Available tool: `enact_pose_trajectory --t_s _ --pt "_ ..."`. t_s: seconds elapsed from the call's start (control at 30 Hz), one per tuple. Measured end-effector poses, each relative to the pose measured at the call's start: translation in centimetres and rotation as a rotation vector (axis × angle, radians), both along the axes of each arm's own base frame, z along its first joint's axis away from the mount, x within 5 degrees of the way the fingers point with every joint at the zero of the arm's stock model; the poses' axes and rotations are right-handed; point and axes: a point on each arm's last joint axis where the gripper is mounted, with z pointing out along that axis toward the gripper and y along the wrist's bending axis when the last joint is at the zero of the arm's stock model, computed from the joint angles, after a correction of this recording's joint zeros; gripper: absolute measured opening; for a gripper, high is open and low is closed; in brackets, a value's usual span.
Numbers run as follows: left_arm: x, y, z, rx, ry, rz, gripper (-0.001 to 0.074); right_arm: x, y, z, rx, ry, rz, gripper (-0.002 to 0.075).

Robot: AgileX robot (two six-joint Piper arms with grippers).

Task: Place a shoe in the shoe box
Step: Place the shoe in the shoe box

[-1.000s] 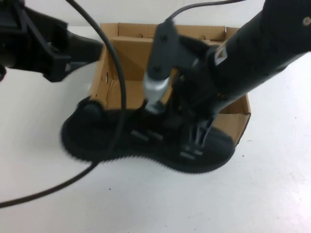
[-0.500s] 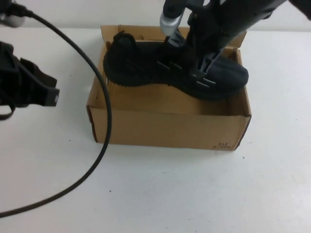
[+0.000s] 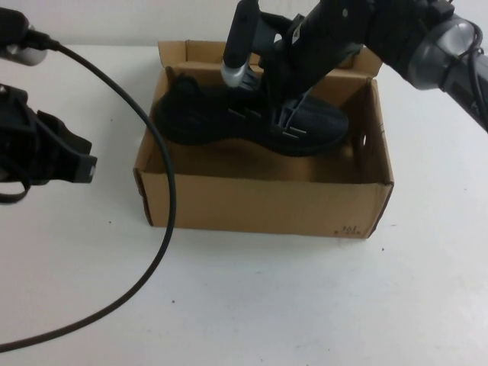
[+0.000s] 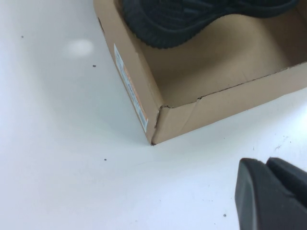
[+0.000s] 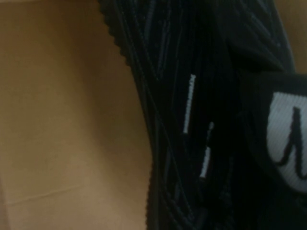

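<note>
The black shoe [image 3: 202, 114] lies inside the brown cardboard shoe box [image 3: 259, 204], toward its back wall, toe to the right. My right gripper [image 3: 286, 116] reaches down from the back right and is shut on the shoe's middle. In the right wrist view the shoe [image 5: 192, 120] fills the picture, with its white tongue label [image 5: 288, 139] and the box's inner cardboard [image 5: 62, 120] beside it. My left gripper [image 4: 263, 165] is shut and empty, over the white table left of the box's front-left corner [image 4: 156, 129]. The shoe's heel [image 4: 182, 19] shows in that view.
A black cable [image 3: 164, 206] loops from the left arm [image 3: 46, 149] across the table in front of the box's left corner. The box's back flaps [image 3: 191, 52] stand up. White table [image 3: 305, 305] surrounds the box.
My right gripper lifted the shoe from the table in front of the box, carried it over the box and has lowered it inside. The left arm drew back to the left.
</note>
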Motion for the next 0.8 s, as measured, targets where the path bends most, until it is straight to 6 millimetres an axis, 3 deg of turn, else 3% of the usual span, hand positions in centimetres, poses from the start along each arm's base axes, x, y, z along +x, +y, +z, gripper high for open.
enact_pose_trajectory --t_s 0.33,0.8 --pt "0.0 0.0 0.0 0.002 0.006 -0.001 0.0002 1.3 0.2 -1.7 -0.019 -0.023 -0.049 0.0017" --pt "-0.1 0.0 0.0 0.001 0.008 -0.002 0.0001 1.9 0.2 -1.9 0.005 -0.046 -0.094 0.0017"
